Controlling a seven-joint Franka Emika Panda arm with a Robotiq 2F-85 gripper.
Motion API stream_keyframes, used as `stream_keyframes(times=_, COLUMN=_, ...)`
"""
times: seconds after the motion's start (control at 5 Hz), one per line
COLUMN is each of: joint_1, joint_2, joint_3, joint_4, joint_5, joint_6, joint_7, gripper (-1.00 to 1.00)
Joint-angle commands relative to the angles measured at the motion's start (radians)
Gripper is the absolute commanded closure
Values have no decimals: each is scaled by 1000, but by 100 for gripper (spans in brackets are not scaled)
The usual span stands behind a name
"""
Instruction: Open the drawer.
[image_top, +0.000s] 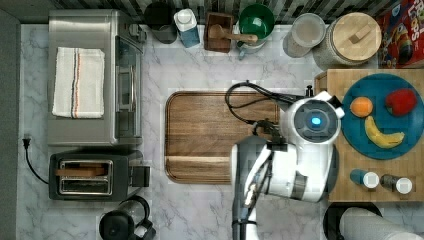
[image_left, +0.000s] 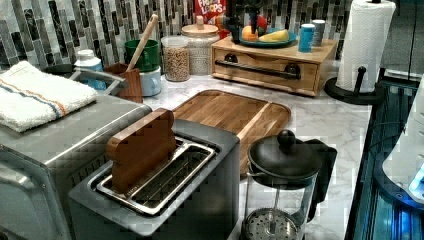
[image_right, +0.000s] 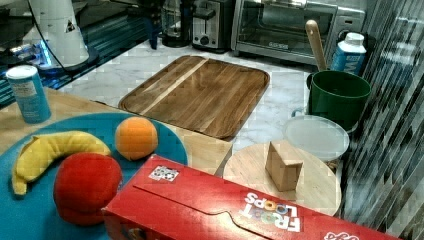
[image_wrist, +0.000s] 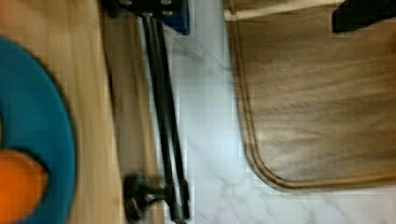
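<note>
Left view shows the light bamboo drawer (image_left: 270, 68) closed, black bar handle (image_left: 258, 70) ungrasped — opening entirely ahead — gripper state: open.

We see a dark wooden cutting board (image_top: 215, 136) in the middle of a marble counter (image_top: 200, 210). In the top view's left stand a steel toaster oven (image_top: 92, 77) with a striped towel (image_top: 78, 82) on top, a toaster (image_top: 92, 175) and a French press (image_top: 122, 225). A blue plate (image_top: 387, 82) holds an orange (image_top: 361, 106), a banana (image_top: 381, 135) and a red fruit (image_top: 401, 101). A Froot Loops box (image_right: 225, 207) lies beside them.
</note>
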Motion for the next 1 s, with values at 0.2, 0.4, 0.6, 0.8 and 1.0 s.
stream_keyframes(times=0.2, joint_1=-12, joint_2=57, joint_3=-27, joint_4=43, joint_5=-12, joint_6=78, joint_7=-164, gripper=-100)
stream_keyframes(times=0.4, joint_1=-11, joint_2=85, joint_3=-42, joint_4=42, joint_5=-33, joint_6=113, joint_7=-174, gripper=-100)
stream_keyframes(times=0.6, joint_1=-20, joint_2=113, joint_3=-53, joint_4=35, joint_5=-17, joint_6=168, joint_7=-187, gripper=-100)
stream_keyframes(times=0.8, joint_1=-34, joint_2=132, joint_3=-65, joint_4=23, joint_5=-19, joint_6=221, joint_7=-216, gripper=-100)
stream_keyframes(times=1.0, joint_1=-53, joint_2=159, joint_3=-74, joint_4=22, joint_5=-1, joint_6=260, joint_7=-266, gripper=-100)
